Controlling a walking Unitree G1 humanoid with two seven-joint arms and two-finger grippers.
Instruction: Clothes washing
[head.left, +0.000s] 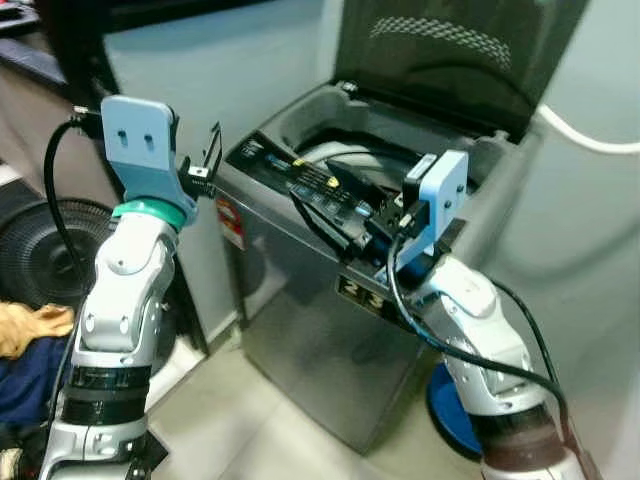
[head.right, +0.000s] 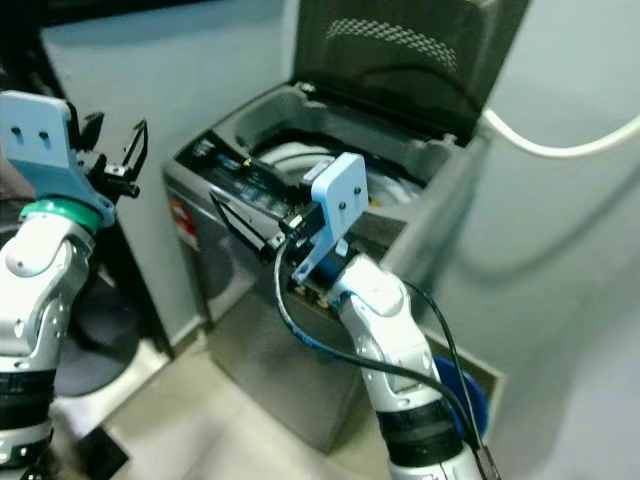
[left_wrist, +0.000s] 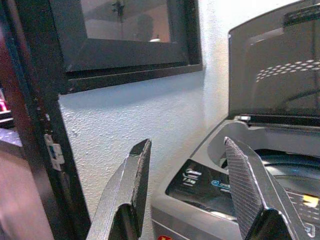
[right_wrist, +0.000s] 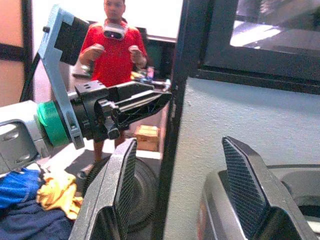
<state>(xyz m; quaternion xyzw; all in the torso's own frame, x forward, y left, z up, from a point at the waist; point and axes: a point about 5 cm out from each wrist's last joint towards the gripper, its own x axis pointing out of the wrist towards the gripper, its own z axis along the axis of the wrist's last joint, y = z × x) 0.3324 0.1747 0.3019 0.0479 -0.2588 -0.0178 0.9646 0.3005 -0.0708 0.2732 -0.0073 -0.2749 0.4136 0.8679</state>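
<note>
A grey top-loading washing machine (head.left: 320, 340) stands against the wall with its dark lid (head.left: 450, 50) raised and the drum opening (head.left: 345, 155) exposed. My left gripper (head.left: 210, 152) is held up to the left of the machine, near its front-left corner, open and empty. In the left wrist view its fingers (left_wrist: 130, 190) frame the control panel (left_wrist: 210, 187). My right gripper (head.right: 240, 222) hovers over the machine's front control panel, open and empty. A pile of yellow and blue clothes (head.left: 30, 340) lies on the floor at the far left.
A person in a red shirt (right_wrist: 116, 50) stands beyond the dark doorframe (right_wrist: 175, 125). A black fan (head.left: 40, 250) sits left of the machine. A blue round object (head.left: 445, 410) lies by the machine's right side. A white hose (head.left: 590, 140) runs along the wall.
</note>
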